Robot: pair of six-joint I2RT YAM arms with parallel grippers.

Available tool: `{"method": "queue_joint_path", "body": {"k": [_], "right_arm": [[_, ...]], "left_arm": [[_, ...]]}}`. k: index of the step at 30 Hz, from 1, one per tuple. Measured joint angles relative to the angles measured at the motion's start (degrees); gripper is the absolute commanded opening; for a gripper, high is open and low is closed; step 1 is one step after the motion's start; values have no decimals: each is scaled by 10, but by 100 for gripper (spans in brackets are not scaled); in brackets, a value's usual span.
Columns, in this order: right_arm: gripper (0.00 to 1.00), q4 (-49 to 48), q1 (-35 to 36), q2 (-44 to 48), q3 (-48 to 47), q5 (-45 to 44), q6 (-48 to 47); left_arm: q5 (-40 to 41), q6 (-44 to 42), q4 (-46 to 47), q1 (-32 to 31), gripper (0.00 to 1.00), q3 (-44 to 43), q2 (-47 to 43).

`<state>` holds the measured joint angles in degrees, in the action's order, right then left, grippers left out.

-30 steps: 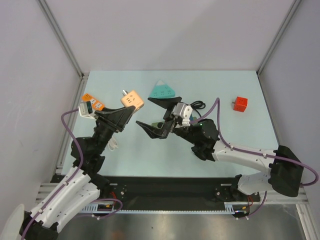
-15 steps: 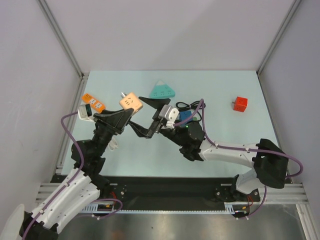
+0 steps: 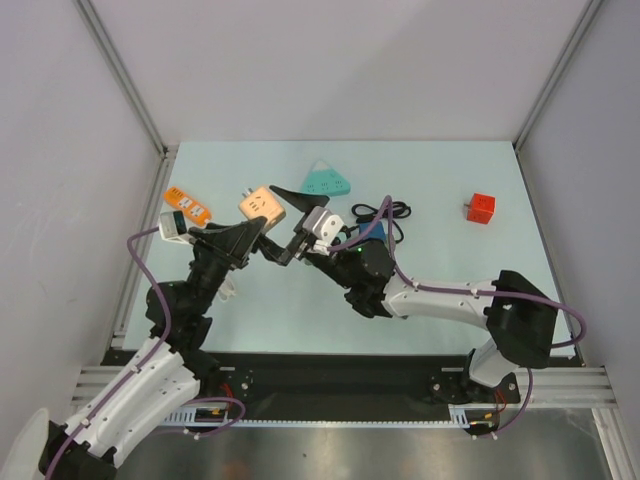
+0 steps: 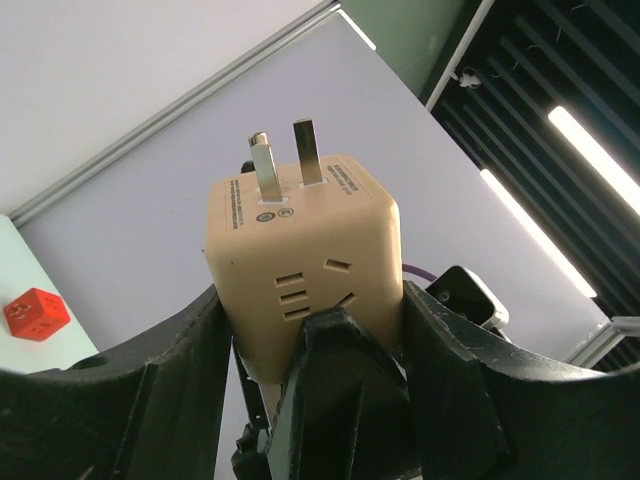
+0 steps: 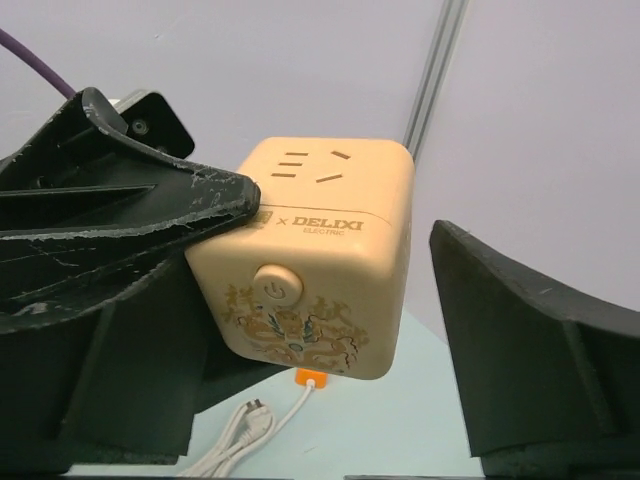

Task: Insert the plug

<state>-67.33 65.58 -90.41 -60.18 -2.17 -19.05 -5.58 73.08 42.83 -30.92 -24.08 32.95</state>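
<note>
Left gripper [image 3: 256,218] is clamped on the peach cube-shaped plastic plug adapter [image 4: 300,275], held off the table at centre-left. Its 2 flat metal prongs [image 4: 283,161] point away from the fingers, twd the far-left corner; long axis runs along them. Right gripper [image 3: 283,222] gapes wide w/ the cube between its fingers, right finger apart. Pale-green tabletop [image 3: 440,255], grey wall panels [image 3: 330,70]. Also: 1 red cube adapter [image 3: 480,208], 1 orange power strip [image 3: 187,204], 1 teal triangular power strip [image 3: 327,181].
</note>
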Motion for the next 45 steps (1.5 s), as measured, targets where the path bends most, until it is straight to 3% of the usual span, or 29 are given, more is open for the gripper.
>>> {"method": "queue_joint_path", "body": {"k": [2, 3, 5, 6, 7, 8, 9, 11, 14, 20, 25, 29, 31, 35, 38, 42, 45], "right_arm": [[72, -5, 1, -9, -4, 0, -5], [56, -6, 1, -13, -5, 1, -7], [40, -8, 3, -18, -5, -2, -25], [28, -9, 3, -20, -5, -4, -27], [22, -9, 4, -20, -5, -7, -29], [15, -8, 5, -20, -5, -10, -32], [0, -7, 7, -20, -5, -14, -35], [0, -9, 10, -20, -3, -23, -37], [0, -17, 12, -18, 8, -35, -38], [0, 6, 6, 26, 57, -58, -32], [0, 78, -39, 106, 97, -68, 28], [0, 191, -90, 184, 100, -82, 98], [0, 232, -110, 223, 109, -88, 125], [0, 289, -136, 298, 146, -83, 170], [0, 323, -151, 326, 162, -75, 191], [0, 353, -160, 339, 177, -59, 206], [0, 370, -162, 338, 182, -44, 210]], "left_arm": [[4, 5, -1, 0, 0, 2, 0], [8, 5, -1, 0, 0, 3, 0], [16, 8, -8, 0, 0, 4, -1], [19, 9, -14, 0, 7, 4, -2], [21, 9, -18, 0, 19, 4, -3], [22, 9, -23, 0, 47, 4, -5], [22, 9, -28, 0, 60, 4, -7], [23, 8, -55, 0, 81, -3, -11], [23, 9, -111, 0, 93, -26, -14], [22, 14, -214, 0, 96, -48, -21], [31, -17, -329, 0, 95, -85, -19], [143, -70, -496, 6, 92, -181, 11], [195, -95, -559, 40, 92, -234, 46], [227, -137, -629, 200, 89, -318, 186], [250, -148, -685, 296, 95, -386, 350], [295, -153, -747, 355, 97, -468, 573], [323, -157, -786, 375, 98, -509, 671]]}}
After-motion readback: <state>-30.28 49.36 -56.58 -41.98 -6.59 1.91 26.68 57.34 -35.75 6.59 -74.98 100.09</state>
